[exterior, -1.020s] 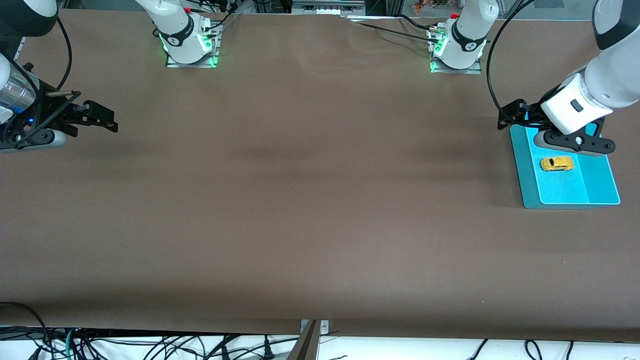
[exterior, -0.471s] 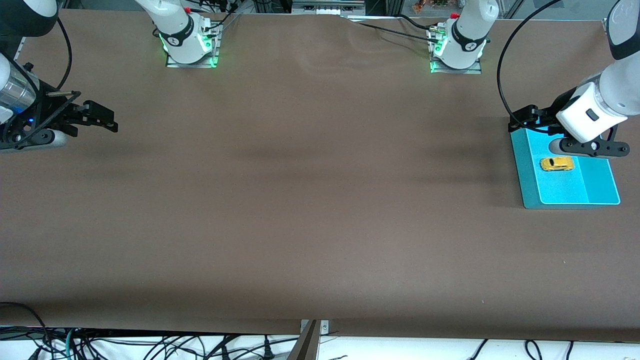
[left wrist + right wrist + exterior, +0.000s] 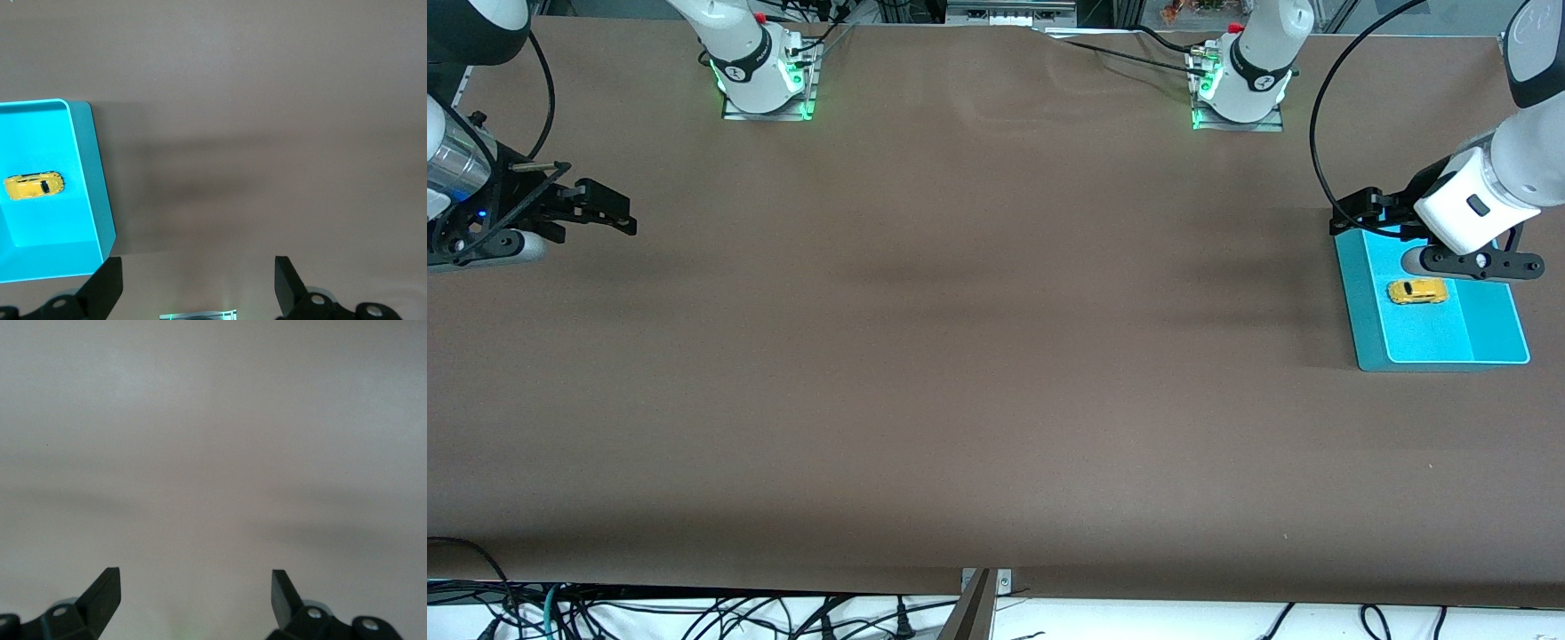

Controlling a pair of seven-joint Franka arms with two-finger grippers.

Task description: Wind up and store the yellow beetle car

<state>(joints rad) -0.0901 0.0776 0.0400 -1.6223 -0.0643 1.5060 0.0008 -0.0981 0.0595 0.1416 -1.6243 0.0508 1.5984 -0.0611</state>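
The yellow beetle car [image 3: 1416,292] [image 3: 33,187] lies on its wheels in a shallow cyan tray [image 3: 1360,333] [image 3: 95,193] at the left arm's end of the table. My left gripper [image 3: 1345,216] [image 3: 195,275] hangs open and empty high above bare table beside the tray, apart from the car. My right gripper [image 3: 621,212] [image 3: 195,585] waits open and empty above bare table at the right arm's end.
The brown table [image 3: 978,356] stretches between the two arms. Both arm bases [image 3: 765,80] [image 3: 1240,89] stand along its edge farthest from the front camera. Cables [image 3: 694,618] hang below the nearest edge.
The left arm has drawn back a little toward its own end of the table, uncovering more of the tray. The car and the right arm have not moved.
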